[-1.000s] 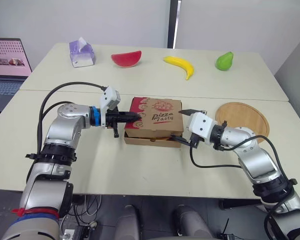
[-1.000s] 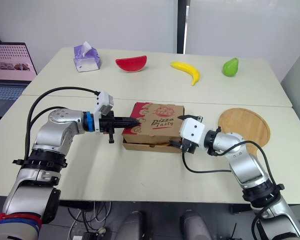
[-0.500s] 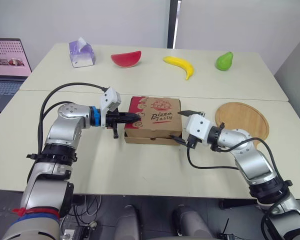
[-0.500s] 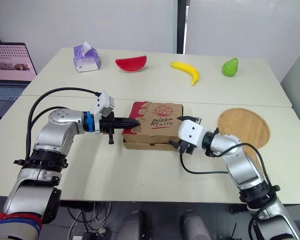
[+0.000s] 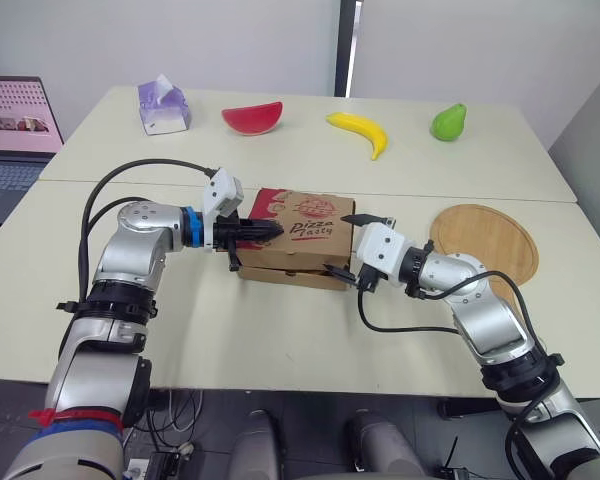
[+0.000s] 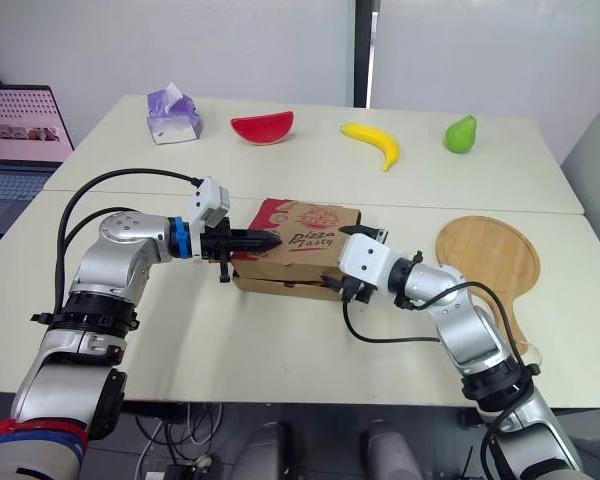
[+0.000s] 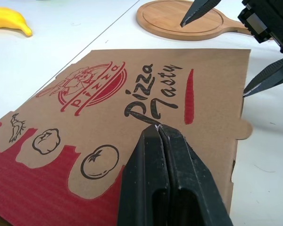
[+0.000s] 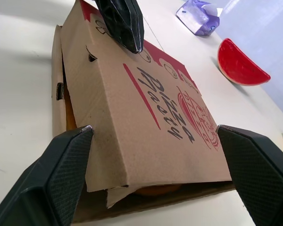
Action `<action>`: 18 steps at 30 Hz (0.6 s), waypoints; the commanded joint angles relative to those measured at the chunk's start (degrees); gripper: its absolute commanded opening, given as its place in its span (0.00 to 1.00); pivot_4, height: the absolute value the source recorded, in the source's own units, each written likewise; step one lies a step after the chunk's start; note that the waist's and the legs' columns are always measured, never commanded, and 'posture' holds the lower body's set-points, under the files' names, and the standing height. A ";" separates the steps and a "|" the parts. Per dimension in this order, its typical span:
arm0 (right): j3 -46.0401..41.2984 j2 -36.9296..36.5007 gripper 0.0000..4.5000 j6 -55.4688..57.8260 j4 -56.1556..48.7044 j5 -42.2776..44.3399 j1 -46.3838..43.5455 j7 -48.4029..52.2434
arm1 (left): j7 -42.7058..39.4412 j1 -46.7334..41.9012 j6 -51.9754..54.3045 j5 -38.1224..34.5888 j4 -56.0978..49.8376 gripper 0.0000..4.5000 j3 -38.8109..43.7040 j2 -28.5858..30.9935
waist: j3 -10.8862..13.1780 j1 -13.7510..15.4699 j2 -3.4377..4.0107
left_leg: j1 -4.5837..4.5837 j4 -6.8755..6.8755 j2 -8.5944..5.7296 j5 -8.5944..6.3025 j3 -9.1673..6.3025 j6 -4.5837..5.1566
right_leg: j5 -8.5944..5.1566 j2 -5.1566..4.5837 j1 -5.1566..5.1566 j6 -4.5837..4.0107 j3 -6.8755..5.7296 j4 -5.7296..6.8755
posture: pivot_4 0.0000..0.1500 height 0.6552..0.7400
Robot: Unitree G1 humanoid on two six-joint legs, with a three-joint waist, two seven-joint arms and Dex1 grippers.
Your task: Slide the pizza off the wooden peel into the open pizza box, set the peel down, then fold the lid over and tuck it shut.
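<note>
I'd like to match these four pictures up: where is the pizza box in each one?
Left eye view: pizza box mid-table.
Right eye view: same spot, mid-table.
Left wrist view: its lid lies beneath the shut left gripper.
Right wrist view: the box sits inside the open right gripper.
Shared landmark: the red "Pizza Tasty" print on the lid.

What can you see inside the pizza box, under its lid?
Through the gap under the lid, an orange-brown edge of the pizza shows inside the pizza box. The lid covers the rest, so its toppings cannot be seen.
</note>
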 commanded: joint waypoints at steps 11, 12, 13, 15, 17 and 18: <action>-8.68 -8.08 1.00 7.91 -10.93 12.93 6.07 8.10 | -1.11 -0.24 -3.16 2.65 1.62 0.00 0.09 0.43 | 0.00 0.07 0.00 | 0.00 0.00 0.00 0.00 -0.01 0.00 | 0.00 -0.01 0.03 0.00 -0.01 -0.01 | 1.00 1.00; -9.14 -8.81 1.00 7.31 -9.84 12.76 6.06 8.08 | -1.10 -0.33 -3.24 2.71 1.76 0.00 0.12 0.41 | 0.00 0.04 0.00 | 0.00 0.01 -0.01 0.00 0.00 0.00 | 0.00 -0.01 0.03 0.00 0.00 -0.01 | 1.00 1.00; -9.34 -9.47 1.00 6.38 -8.67 12.45 5.93 8.07 | -1.09 -0.41 -3.31 2.76 1.89 0.00 0.13 0.39 | 0.00 0.05 0.00 | 0.00 0.01 -0.01 0.00 0.00 0.00 | 0.00 -0.01 0.03 0.00 0.00 0.00 | 1.00 1.00; -9.52 -9.87 1.00 4.84 -7.01 11.80 5.04 7.28 | -1.04 -0.61 -3.40 2.84 2.12 0.00 0.18 0.33 | 0.00 0.05 0.00 | 0.01 0.01 -0.01 0.00 0.00 0.00 | 0.00 -0.01 0.03 0.00 -0.01 0.00 | 1.00 1.00; -9.30 -9.20 1.00 4.93 -6.82 12.14 3.87 6.53 | -0.94 -0.91 -3.34 2.83 2.29 0.00 0.30 0.28 | 0.00 0.02 0.00 | 0.01 0.01 -0.01 0.00 0.00 0.00 | 0.00 0.00 0.02 0.00 0.00 -0.01 | 1.00 1.00; -8.64 -8.65 1.00 5.28 -7.19 12.44 3.48 6.51 | -0.82 -1.15 -3.26 2.74 2.42 0.00 0.43 0.19 | 0.00 -0.01 0.00 | 0.01 0.01 0.00 0.00 0.00 0.00 | 0.00 0.00 0.02 0.00 0.00 0.00 | 1.00 1.00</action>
